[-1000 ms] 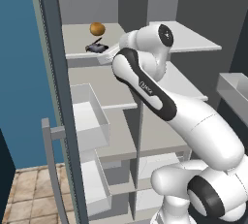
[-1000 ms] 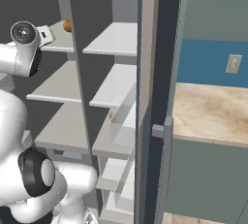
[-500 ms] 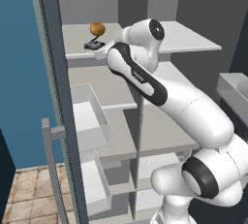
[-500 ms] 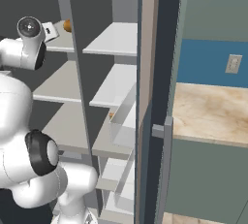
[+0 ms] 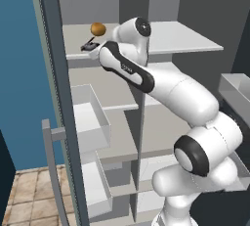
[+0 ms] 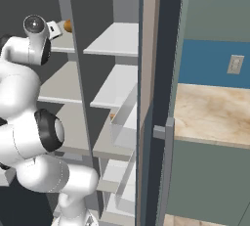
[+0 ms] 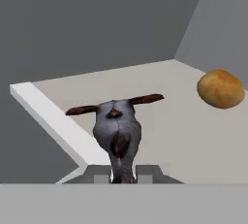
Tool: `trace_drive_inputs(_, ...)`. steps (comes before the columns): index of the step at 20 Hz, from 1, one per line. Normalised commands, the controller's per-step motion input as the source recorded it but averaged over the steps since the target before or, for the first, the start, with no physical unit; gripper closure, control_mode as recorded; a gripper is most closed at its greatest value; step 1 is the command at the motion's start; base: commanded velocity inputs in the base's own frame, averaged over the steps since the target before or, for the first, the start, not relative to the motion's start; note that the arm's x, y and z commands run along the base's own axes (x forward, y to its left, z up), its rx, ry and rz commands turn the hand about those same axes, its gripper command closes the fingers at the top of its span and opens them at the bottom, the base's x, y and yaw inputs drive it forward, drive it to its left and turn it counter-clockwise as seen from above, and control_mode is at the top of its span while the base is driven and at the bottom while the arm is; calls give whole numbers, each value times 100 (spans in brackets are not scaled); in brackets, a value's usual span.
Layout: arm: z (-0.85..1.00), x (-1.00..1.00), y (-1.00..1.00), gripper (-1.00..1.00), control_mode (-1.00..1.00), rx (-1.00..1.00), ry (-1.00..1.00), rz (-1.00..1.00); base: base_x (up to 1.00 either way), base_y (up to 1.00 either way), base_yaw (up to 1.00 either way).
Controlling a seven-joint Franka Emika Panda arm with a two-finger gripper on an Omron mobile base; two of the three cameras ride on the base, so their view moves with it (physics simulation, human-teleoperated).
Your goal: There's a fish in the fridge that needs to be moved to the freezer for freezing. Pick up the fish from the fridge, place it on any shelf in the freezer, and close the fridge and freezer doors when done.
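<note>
**Kid:** Blue wall [image 5: 22, 73] is on your left side, and tan floor tiles [image 5: 24, 195] are down low. What do you see close up?

**Pal:** You see a tall grey door [image 5: 58, 98] open right by you, with a long bar handle [image 5: 52, 171] and white bins [image 5: 90, 117] on it. On your other side is another door edge [image 6: 151, 98], and past it a tan counter [image 6: 210, 112].

**Kid:** Where is your arm?

**Pal:** Your white arm [image 5: 166, 88] goes up and into the fridge [image 5: 127, 5], to the top shelf [image 5: 78, 36].

**Kid:** And the fish?

**Pal:** Look at your hand view. Your gripper [image 7: 122, 173] is shut tight on the fish [image 7: 116, 131]. You hold it by one end, and the fish sticks out away from you, over that shelf. Its thin dark fins go out to both sides.

**Kid:** What is behind it?

**Pal:** You see an orange ball [image 7: 220, 88] sitting farther back on the shelf, well apart from the fish. Behind that is the grey back wall [image 7: 97, 24].
</note>
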Motion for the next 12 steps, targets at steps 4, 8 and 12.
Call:
trace_drive_inputs(4, -21, 50, 26, 100, -100, -9, 1, 0, 0, 0, 0)
trace_drive_inputs(8, -7, 49, 22, 100, -100, -5, 1, -1, 0, 0, 0)
trace_drive_inputs(12, -21, 48, 23, 100, -100, -6, 8, -1, 0, 0, 0)
